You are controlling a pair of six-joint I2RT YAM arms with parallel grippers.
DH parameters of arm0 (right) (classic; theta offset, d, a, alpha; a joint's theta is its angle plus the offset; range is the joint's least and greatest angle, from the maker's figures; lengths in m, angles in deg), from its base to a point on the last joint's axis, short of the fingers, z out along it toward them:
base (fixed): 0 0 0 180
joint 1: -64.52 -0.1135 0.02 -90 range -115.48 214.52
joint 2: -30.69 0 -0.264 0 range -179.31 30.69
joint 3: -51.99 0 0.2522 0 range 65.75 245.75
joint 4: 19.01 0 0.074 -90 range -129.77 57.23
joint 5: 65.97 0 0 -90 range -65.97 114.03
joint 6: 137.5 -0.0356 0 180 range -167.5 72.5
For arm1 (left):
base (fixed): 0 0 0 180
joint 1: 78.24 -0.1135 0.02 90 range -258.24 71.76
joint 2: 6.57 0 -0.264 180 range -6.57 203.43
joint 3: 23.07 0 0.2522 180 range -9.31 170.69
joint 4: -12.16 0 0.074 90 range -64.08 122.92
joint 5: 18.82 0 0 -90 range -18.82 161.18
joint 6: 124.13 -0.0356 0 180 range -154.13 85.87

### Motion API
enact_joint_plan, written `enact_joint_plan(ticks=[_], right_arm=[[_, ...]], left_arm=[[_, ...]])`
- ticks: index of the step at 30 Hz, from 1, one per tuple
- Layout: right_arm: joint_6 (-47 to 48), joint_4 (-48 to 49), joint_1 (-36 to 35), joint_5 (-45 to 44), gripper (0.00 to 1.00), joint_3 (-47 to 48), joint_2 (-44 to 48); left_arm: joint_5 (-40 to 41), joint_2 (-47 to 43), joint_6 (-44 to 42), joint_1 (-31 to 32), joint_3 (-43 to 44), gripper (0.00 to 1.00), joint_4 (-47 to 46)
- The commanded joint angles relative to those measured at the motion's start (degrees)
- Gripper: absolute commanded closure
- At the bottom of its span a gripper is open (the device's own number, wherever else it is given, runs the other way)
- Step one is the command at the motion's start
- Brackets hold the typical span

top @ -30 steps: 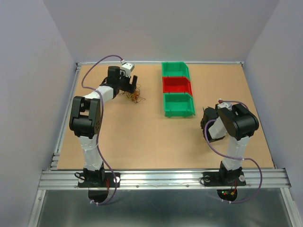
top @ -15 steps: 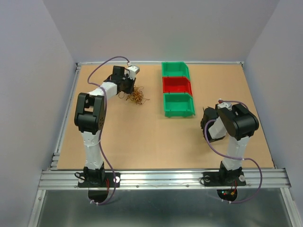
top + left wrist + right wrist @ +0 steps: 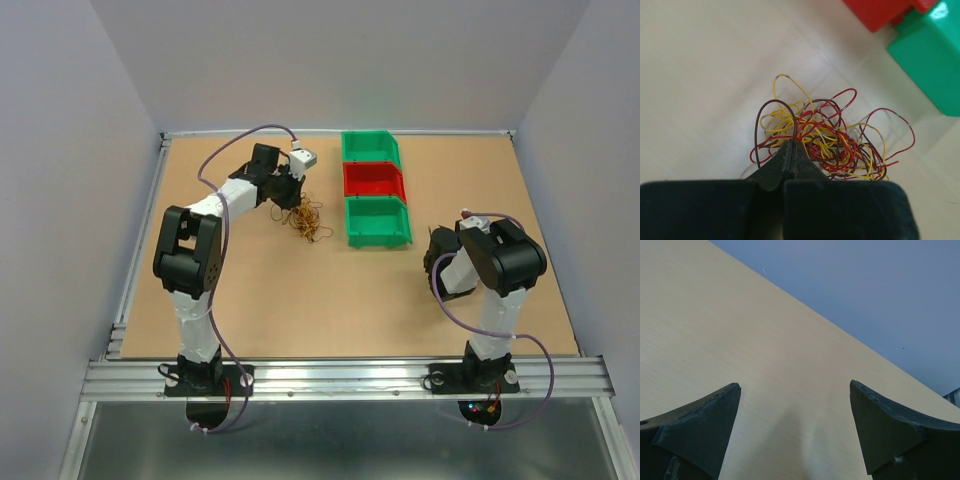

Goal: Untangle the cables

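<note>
The cables (image 3: 832, 142) are one loose tangle of thin red, yellow and dark brown wires on the tan table. My left gripper (image 3: 792, 143) is shut, its tips pinching a few strands at the tangle's near-left edge. From above, the cables (image 3: 309, 223) lie just left of the bins, and the left gripper (image 3: 294, 199) reaches them from the back left. My right gripper (image 3: 795, 386) is open over bare table, nothing between its fingers. From above, the right gripper (image 3: 437, 258) is tucked low beside its folded arm, far from the tangle.
Three bins stand in a column at the back centre: green bin (image 3: 370, 147), red bin (image 3: 373, 180), green bin (image 3: 378, 222). The nearest green bin (image 3: 935, 55) and the red bin (image 3: 880, 12) are close to the tangle's right. Grey walls enclose the table.
My left gripper has gone from open to shut on the tangle and moved right and nearer, toward the bins, dragging the cables along. The right arm has stayed put.
</note>
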Motion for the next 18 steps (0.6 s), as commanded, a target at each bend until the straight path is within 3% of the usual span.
enact_joint_plan(ticks=[1, 13, 14, 16, 18], right_arm=[[-0.72, 29.98, 0.17, -18.16, 0.06, 0.91, -0.03], [3.82, 29.98, 0.0, -15.53, 0.08, 0.73, 3.56], [11.68, 30.07, -1.74, -15.44, 0.08, 3.52, 8.01], [15.52, 29.98, -4.03, -13.17, 0.07, 3.73, 14.87], [17.29, 29.98, -10.78, -9.05, 0.01, 1.27, 22.97]], left_arm=[[-1.12, -8.6, -2.92, 1.86, -3.28, 1.0, 1.5], [-2.34, -13.27, -4.33, 2.3, -7.07, 1.0, 0.71], [-2.43, -13.8, -4.42, 2.39, -7.42, 1.0, 0.45], [-2.43, -14.24, -4.51, 2.47, -7.77, 1.0, 0.18], [-2.52, -14.68, -4.77, 2.56, -7.95, 1.0, 0.18]])
